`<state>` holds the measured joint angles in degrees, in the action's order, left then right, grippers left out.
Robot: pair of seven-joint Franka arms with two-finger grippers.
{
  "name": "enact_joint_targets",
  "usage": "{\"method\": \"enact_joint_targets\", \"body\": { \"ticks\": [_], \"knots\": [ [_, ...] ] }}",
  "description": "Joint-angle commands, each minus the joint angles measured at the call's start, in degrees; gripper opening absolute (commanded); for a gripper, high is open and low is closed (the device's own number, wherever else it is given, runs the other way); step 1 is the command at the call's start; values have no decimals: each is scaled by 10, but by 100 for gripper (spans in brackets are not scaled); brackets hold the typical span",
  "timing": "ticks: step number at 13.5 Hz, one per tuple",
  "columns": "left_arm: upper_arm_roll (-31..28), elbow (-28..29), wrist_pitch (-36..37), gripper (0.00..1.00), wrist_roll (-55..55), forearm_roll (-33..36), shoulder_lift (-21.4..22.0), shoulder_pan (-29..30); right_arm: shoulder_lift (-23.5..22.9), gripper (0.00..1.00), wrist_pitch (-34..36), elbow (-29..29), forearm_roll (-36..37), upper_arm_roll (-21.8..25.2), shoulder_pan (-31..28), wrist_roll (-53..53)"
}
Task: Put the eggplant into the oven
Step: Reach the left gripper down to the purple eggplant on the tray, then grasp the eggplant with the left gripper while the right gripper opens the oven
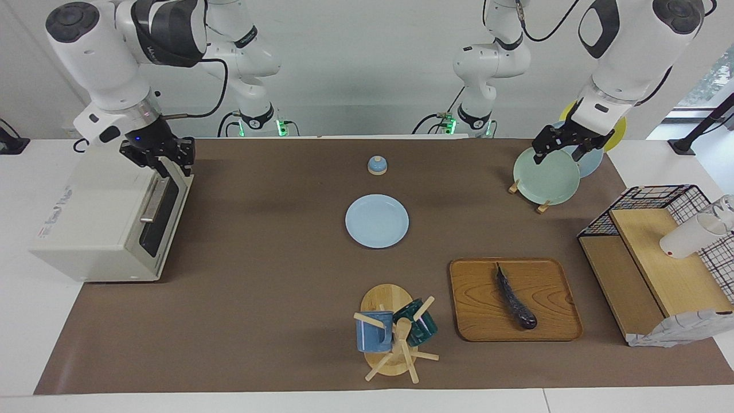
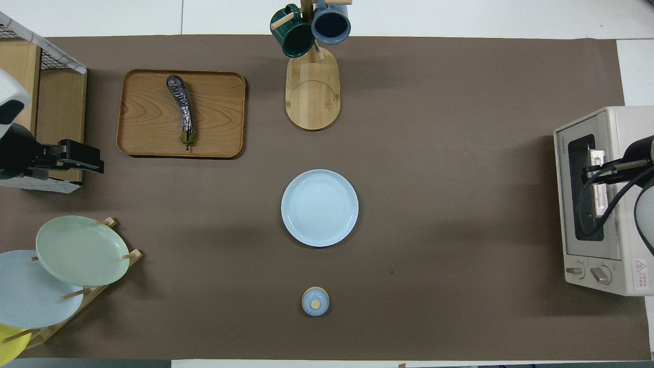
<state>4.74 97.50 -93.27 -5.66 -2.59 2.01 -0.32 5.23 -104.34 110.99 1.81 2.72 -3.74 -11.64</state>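
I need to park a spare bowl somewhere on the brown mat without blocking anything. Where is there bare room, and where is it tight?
The widest bare stretch lies between the blue plate and the oven. Another lies between the plate and the mug stand. It is crowded at the left arm's end, where the wooden tray with the eggplant, the plate rack and the wire shelf cluster.

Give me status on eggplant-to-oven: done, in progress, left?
Done: nothing placed. The eggplant lies untouched on the wooden tray; the oven door looks closed. In hand: right claw, shut, sits at the door's top edge by the handle, apparently to open it. Left claw waits open over the plate rack. Left: open door, pick eggplant, load it.
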Motion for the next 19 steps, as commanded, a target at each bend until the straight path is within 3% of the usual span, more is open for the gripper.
{"method": "enact_joint_targets", "body": {
  "ticks": [1,5,8,12,14,16,19],
  "knots": [
    [4,-26,-24,100,-3,-28,-49,5,11,0,-50,55,0,-2,-35,-14],
    [6,-100,-45,100,-5,-28,-167,2,6,0,-77,81,37,-2,-48,-14],
    [6,-101,-147,100,-6,-28,-229,-12,6,0,-77,83,43,-2,-48,-15],
    [5,-148,-207,100,-17,-28,-331,-28,5,0,-100,109,42,-3,-49,-15],
    [4,-151,-247,100,-21,-23,-358,-35,5,0,-122,131,31,-4,-41,-13],
    [3,-110,-326,100,-21,-22,-359,-39,-4,0,-149,143,13,-6,-28,-12],
    [2,-84,-357,100,-25,-21,-358,-46,-26,0,-177,144,7,-5,-12,0]
  ]
}}
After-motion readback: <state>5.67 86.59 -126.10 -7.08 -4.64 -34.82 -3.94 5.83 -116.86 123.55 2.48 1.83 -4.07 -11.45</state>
